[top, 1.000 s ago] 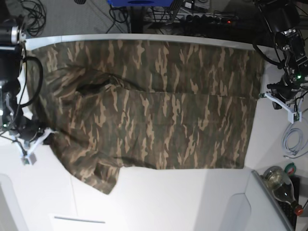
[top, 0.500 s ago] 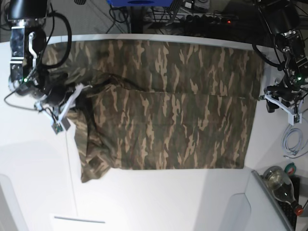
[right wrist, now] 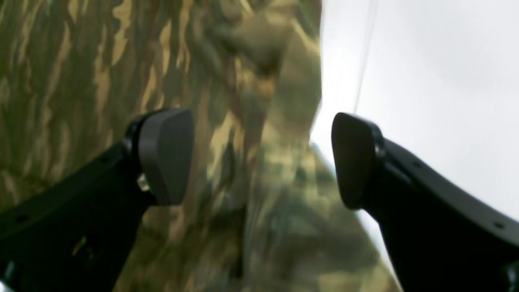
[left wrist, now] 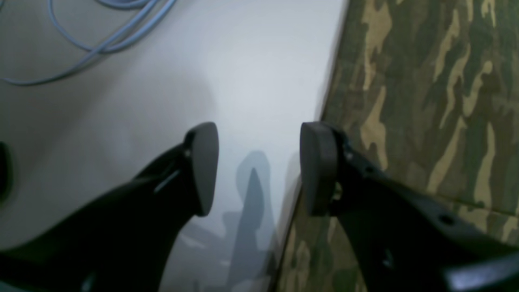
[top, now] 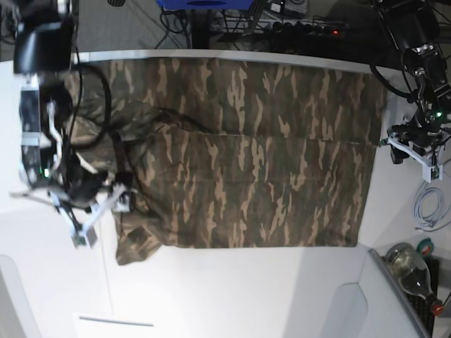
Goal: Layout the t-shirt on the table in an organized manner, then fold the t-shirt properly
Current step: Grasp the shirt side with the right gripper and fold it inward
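I see the t-shirt (top: 246, 155) spread across the table (top: 232, 296), its far edge running along the table's far rim and its near edge straight, with bare white surface in front. The left gripper (left wrist: 257, 168) hovers just off the shirt's side hem, fingers apart, holding nothing; a blue cable (left wrist: 93, 36) lies near it. The right gripper (right wrist: 261, 158) hangs over the bunched, rumpled end of the shirt, fingers apart and empty. A glass bottle (top: 412, 271) stands beyond the table corner.

T-shirt (top: 246, 155) spread on table (top: 232, 296); bottle (top: 416, 271) apparently beside table's corner.
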Tool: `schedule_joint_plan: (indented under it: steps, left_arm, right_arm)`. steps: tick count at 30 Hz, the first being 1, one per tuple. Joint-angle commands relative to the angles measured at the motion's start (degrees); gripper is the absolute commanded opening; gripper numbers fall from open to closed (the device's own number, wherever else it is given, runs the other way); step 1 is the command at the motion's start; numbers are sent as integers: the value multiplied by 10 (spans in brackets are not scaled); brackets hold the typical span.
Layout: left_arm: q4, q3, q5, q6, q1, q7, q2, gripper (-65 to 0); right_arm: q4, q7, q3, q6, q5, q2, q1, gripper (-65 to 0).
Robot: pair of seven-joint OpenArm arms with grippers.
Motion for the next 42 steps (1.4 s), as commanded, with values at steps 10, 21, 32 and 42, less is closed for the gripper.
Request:
schedule_joint_plan:
  steps: [10,21,32,42]
  left_arm:
    - [8,-3,-3,0,-6,-10,-22,-334]
    - [-41,32,-3,0,-56,-11,-22,-326]
    - [-365,95,-3,23,-275,-112,-22,-316]
    - [-467,137,-8,27,-303,-171,-21,-207]
  right_arm:
    - [-225,44,-29,-4,-3,9,131,-201]
    - [-225,51,-25,-17,0,9,123,-650]
    - [47,-13,-25,-17,1,6,5,-650]
    - [71,-13,-25,-16,1,6,-14,-650]
